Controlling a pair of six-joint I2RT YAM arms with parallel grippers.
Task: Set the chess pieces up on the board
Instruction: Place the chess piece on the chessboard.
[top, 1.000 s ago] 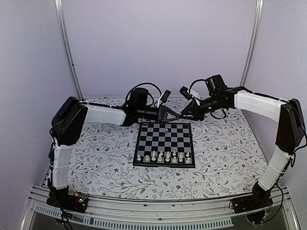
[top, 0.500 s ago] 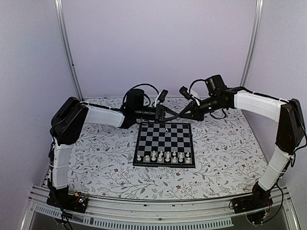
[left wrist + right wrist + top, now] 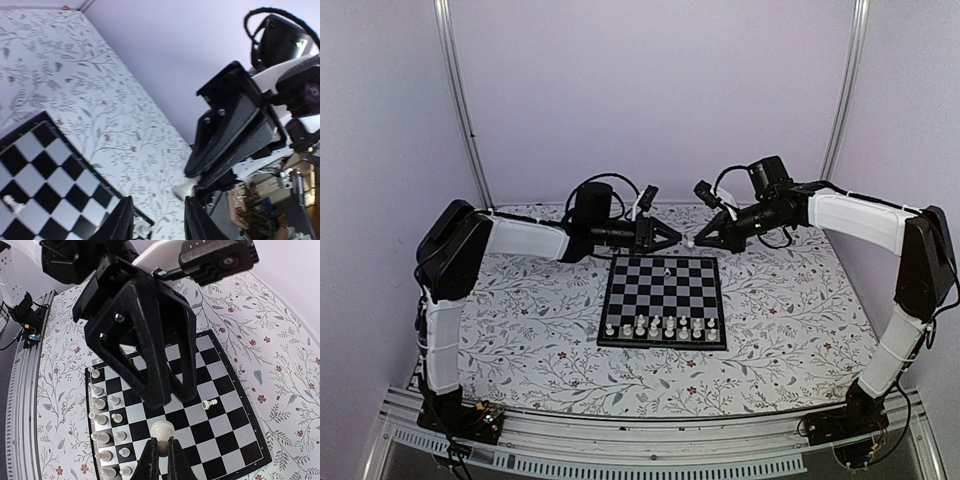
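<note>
- Worktop point(image 3: 520, 330): floral; its far strip is partly hidden behind both arms.
- Board point(image 3: 665, 290): mid-worktop.
- Left gripper point(image 3: 672, 237): arm stretched low toward centre, above the board's far edge. Jaws spread, nothing between them.
- Right gripper point(image 3: 702, 240): nearly tip-to-tip with the left, jaws clenched on a white piece point(image 3: 162, 430).
- Other pieces point(image 3: 668, 326): on the board's near ranks, types unreadable.
- Toppled piece point(image 3: 210, 403): lying flat near the far side.

The counter point(image 3: 520, 330) wears a pale covering printed with grey leaves and small red flowers. The board point(image 3: 665, 297) lies flat on it near the middle, square to the near edge, with patterned surface showing on all four sides.
</note>
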